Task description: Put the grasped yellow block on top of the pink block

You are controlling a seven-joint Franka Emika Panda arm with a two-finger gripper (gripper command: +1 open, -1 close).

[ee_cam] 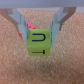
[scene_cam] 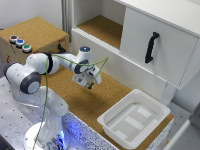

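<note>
Yellow block [ee_cam: 41, 44]: clamped between the two fingers of the gripper [ee_cam: 41, 35], which is closed only to the cube's width; it is carried clear of the cork surface [ee_cam: 20, 70].
Pink block [ee_cam: 31, 25]: only a sliver is seen in the wrist view, just behind the cube and one finger, so the stack is judged not yet made.
Open room: bare cork is seen around the gripper [scene_cam: 90, 84].
Edges: the white bin [scene_cam: 107, 120] and the cabinet [scene_cam: 150, 60] are close together.
</note>
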